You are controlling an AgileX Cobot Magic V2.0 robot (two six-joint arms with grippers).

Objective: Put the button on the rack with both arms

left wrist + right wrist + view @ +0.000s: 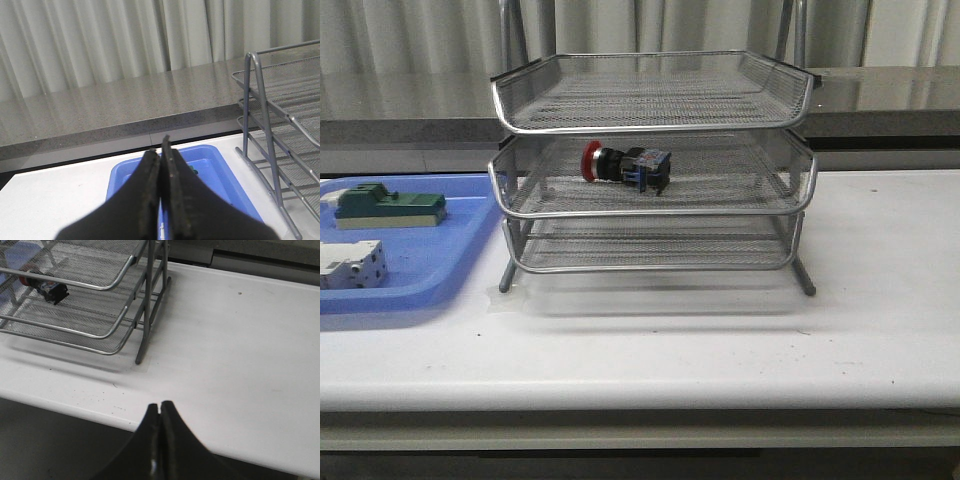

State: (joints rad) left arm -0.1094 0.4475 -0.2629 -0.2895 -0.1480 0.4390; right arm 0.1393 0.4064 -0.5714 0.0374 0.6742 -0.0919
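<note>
Both grippers read as closed and empty on my feeds: the left gripper (161, 150) has its two black fingers pressed together with nothing between them, and the right gripper (160, 407) shows the same, tips meeting in a thin seam. Neither arm appears in the front view, so I only have the wrist cameras to judge pose. From the left wrist camera, that gripper hangs above the blue tray (225, 175), off the rack's (650, 160) left end, pointing toward the grey ledge (100, 115) and curtain behind the table. From the right wrist camera, that gripper sits out past the table's (240, 340) near edge, off the rack's right front leg, angled down at the white surface and well apart from the rack. The button (625, 166) lies on its side in the rack's middle tier, red head pointing left, blue block to the right, resting on the mesh left of the tier's centre; I also catch it through the wire from the right wrist camera. Left of the rack, the blue tray holds a green-topped block (388, 206) and a white block (352, 264).
</note>
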